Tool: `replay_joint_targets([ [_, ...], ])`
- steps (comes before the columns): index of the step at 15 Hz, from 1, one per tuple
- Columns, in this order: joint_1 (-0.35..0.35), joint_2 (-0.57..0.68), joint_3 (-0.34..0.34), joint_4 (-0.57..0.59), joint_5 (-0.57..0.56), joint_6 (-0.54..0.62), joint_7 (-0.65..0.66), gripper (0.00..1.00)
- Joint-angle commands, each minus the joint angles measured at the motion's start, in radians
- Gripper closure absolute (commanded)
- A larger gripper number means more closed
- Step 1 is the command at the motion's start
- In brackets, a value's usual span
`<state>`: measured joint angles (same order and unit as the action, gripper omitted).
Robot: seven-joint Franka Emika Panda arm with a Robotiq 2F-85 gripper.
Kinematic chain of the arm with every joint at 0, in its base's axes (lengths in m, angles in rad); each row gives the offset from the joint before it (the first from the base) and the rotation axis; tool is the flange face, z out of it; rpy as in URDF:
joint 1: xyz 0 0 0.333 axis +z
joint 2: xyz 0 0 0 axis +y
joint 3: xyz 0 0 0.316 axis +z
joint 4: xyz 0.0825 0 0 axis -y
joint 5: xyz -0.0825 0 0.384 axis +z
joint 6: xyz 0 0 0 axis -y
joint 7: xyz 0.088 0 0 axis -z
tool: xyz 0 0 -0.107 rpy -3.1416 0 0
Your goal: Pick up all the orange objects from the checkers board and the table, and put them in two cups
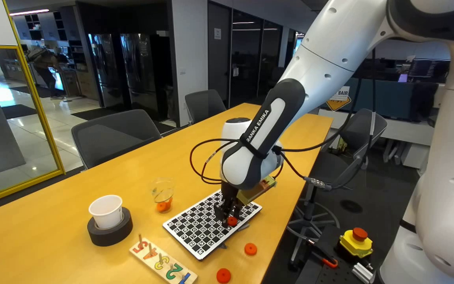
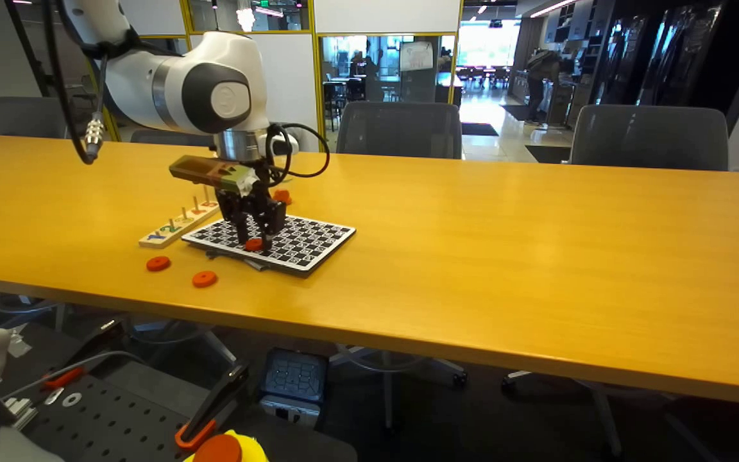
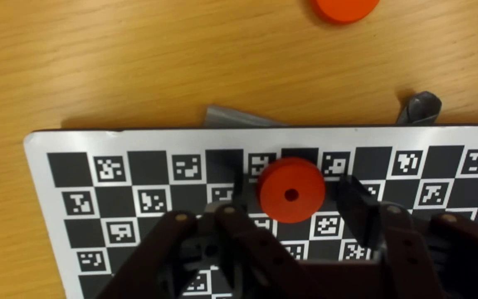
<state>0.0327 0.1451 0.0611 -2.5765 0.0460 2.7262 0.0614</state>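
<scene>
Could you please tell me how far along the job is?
Done: orange pieces are in the clear cup.
In hand: the open gripper straddles a disc on the board, not yet gripped.
Left: that disc, plus two discs on the table. No orange shows in the white cup; its bottom is hidden.

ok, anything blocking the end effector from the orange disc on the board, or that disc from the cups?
Nothing visible. The end effector straddles the orange disc, open. From there to the clear cup or white cup, no obstacle shows; the tape roll rings only the white cup's lower part.
</scene>
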Motion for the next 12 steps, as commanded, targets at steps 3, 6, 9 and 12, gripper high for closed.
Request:
replay_joint_targets([
  [3, 0.006, -0.045, -0.008, -0.031, 0.004, 0.021, 0.008, 0.82],
  [6, 0.020, -0.050, -0.015, -0.003, -0.043, -0.016, 0.038, 0.79],
  [9, 0.046, -0.043, -0.012, 0.073, -0.128, -0.081, 0.067, 0.79],
  [12, 0.078, -0.006, 0.014, 0.213, -0.178, -0.177, 0.049, 0.79],
])
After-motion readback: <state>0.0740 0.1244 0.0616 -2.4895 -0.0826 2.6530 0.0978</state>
